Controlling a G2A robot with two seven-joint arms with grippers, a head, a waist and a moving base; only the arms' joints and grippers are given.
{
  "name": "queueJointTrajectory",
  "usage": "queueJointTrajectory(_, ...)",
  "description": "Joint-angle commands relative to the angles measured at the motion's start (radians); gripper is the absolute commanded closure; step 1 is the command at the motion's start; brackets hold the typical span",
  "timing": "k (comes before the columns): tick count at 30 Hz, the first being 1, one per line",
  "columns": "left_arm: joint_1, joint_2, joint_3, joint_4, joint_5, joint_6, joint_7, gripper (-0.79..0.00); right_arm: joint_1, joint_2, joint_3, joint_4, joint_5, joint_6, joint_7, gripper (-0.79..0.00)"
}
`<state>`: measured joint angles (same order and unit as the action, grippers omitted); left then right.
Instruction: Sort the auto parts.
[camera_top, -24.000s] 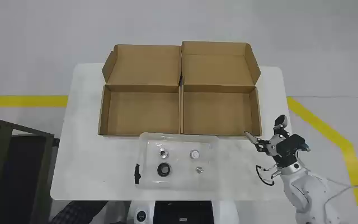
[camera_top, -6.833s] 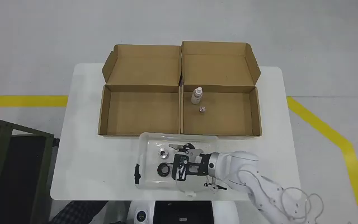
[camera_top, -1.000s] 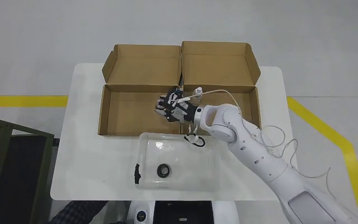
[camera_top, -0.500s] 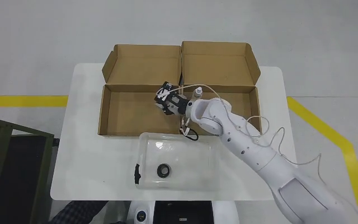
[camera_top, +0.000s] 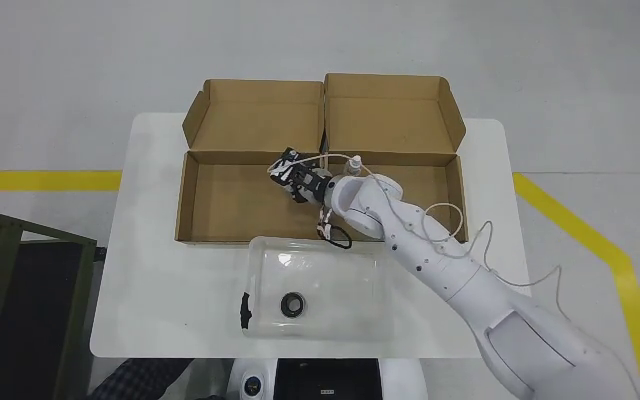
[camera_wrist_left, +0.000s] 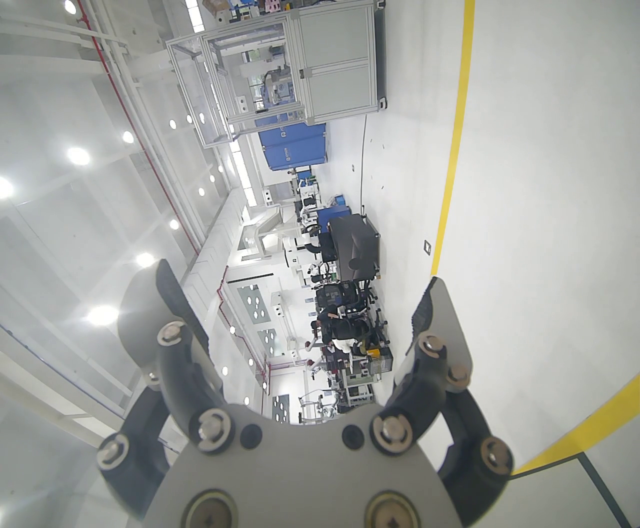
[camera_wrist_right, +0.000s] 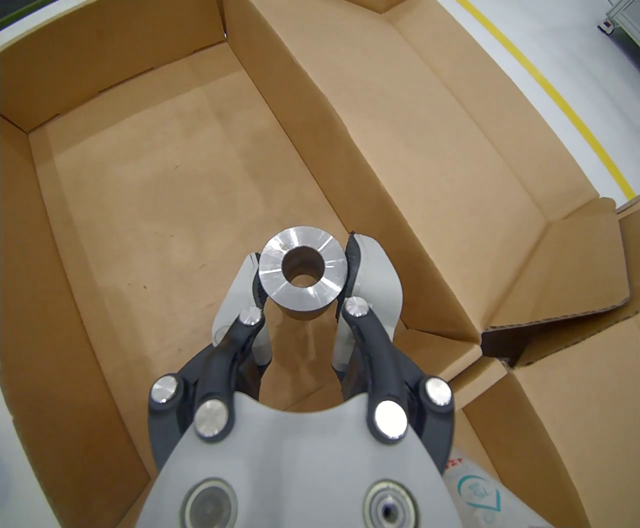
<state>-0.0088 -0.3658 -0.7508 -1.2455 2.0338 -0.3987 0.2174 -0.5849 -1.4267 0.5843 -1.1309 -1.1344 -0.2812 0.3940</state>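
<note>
Metal ring carried from tray to left box
The right gripper (camera_top: 288, 176), earlier off the table's right edge, has lifted the metal ring (camera_wrist_right: 304, 278) out of the tray (camera_top: 345, 300) and lately edged left over the left box (camera_top: 225, 205). The white part (camera_top: 352, 162) has gone from the tray into the right box (camera_top: 410, 205).

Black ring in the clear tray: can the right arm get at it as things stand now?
Probably not yet. The right gripper is shut on a metal sleeve above the left box. The black ring lies uncovered in the clear tray, so the way looks free once that sleeve is released.
</note>
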Motion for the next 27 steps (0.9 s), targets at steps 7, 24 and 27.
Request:
queueJointTrajectory(7,0.000,0.000,0.000,0.000,0.000,0.000,0.000,-0.785,0.004,-0.019,-0.008,0.023,-0.044,0.009,0.034,-0.259)
queueJointTrajectory(24,0.000,0.000,0.000,0.000,0.000,0.000,0.000,-0.785,-0.054,-0.013,0.058,-0.151,-0.117,-0.018,0.087,-0.465)
queueJointTrajectory(27,0.000,0.000,0.000,0.000,0.000,0.000,0.000,-0.785,-0.092,0.004,0.096,-0.243,-0.130,-0.048,0.096,-0.468)
